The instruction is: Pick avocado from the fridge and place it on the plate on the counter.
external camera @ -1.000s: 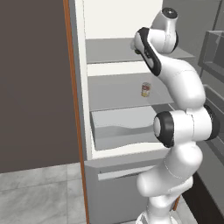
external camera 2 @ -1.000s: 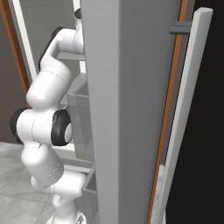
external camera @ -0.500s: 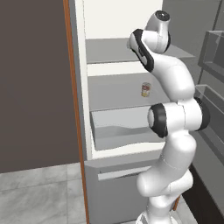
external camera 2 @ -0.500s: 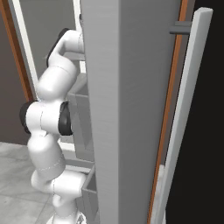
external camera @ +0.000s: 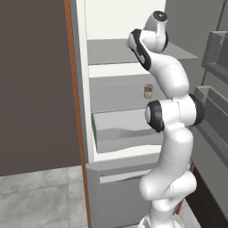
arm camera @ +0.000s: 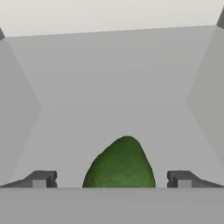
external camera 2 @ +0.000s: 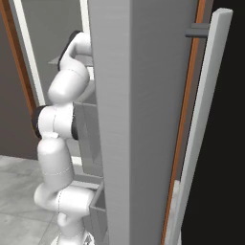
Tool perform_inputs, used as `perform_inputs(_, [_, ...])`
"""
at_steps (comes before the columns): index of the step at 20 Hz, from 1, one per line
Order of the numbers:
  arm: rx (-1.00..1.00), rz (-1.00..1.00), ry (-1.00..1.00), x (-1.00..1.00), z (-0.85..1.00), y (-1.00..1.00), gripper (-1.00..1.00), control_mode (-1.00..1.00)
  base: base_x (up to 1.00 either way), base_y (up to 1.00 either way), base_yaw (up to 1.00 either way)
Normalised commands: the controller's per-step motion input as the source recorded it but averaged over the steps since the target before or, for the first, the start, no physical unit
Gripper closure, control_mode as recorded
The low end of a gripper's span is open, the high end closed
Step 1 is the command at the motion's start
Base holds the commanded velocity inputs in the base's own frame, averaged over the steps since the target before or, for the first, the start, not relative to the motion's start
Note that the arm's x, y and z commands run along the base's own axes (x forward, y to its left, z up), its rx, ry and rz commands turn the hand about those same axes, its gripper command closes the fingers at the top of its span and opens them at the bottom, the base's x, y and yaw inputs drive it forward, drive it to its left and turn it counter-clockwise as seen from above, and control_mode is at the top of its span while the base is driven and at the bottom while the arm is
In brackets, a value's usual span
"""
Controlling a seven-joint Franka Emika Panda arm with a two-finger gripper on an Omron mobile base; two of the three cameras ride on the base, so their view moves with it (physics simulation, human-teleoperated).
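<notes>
Through the hand view I am seeing the avocado (arm camera: 120, 164) lying on a grey fridge shelf (arm camera: 109, 118), sitting between the spread fingertips (arm camera: 41, 179) of my tool (arm camera: 111, 180), touching neither. The left base view is giving me the fridge (external camera: 111, 89) with its orange-brown edge strip (external camera: 73, 111), a small can (external camera: 148, 91) on a lower shelf, and grey floor tiles (external camera: 40, 196). The right base view is showing the open door's handle (external camera 2: 198, 32).
</notes>
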Motion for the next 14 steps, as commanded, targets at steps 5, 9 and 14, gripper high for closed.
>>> perform_inputs(5, [0.0,0.0,0.0,0.14,-0.11,0.0,-1.0,-1.0,0.0,0.0,0.0])
perform_inputs(9, [0.0,0.0,0.0,0.0,-0.25,0.0,-1.0,-1.0,0.0,0.0,0.0])
perform_inputs(14, [0.0,0.0,0.0,0.0,-0.45,0.0,1.0,-1.0,0.0,0.0,0.0])
